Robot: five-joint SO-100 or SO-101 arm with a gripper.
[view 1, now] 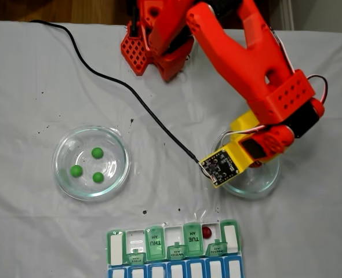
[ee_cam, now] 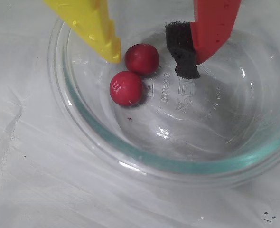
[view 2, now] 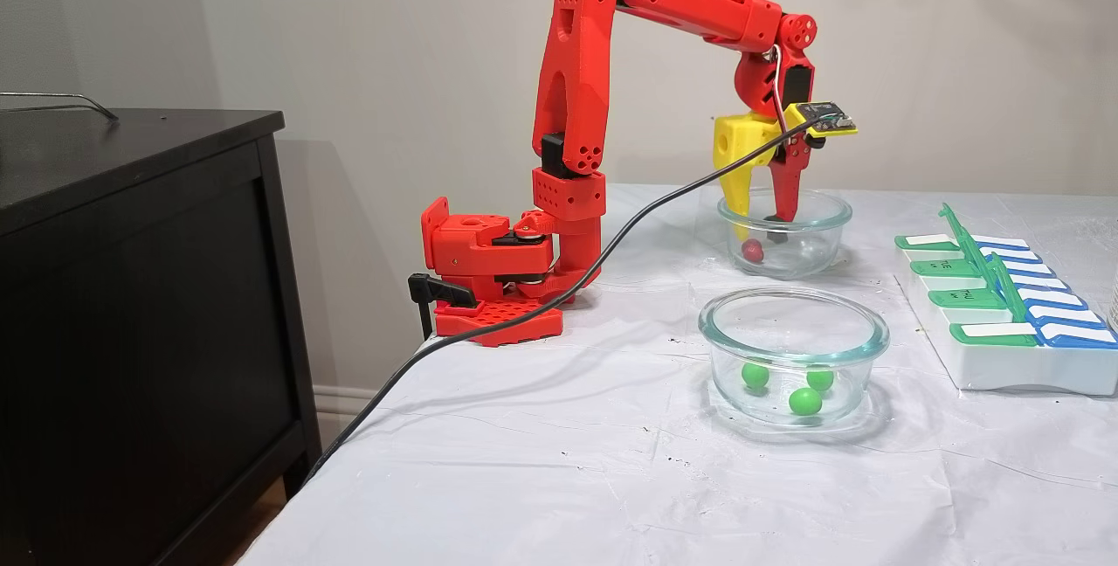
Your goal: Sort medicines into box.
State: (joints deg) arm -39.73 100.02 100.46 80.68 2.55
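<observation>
Wrist view shows the tool (ee_cam: 154, 59) partly open inside a glass dish (ee_cam: 83, 137), empty, bracketing the upper of two red balls (ee_cam: 142, 59) — light, hard, slick, prone to roll; pinch it across the middle. One red ball (view 1: 207, 233) lies in the pill organizer (view 1: 116, 246); green balls (view 1: 97, 153) wait in another dish (view 1: 64, 174) on the cloth-covered counter (view 1: 32, 220).

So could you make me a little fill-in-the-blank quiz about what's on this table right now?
1. The glass dish away from the arm holds ____ green balls.
2. In the wrist view, the open fingers hang inside a dish holding ____ red balls.
3. One ball already lies in the pill organizer; its colour is ____.
4. The organizer's green lids adjoin a row coloured ____.

Missing words: three; two; red; blue
</observation>
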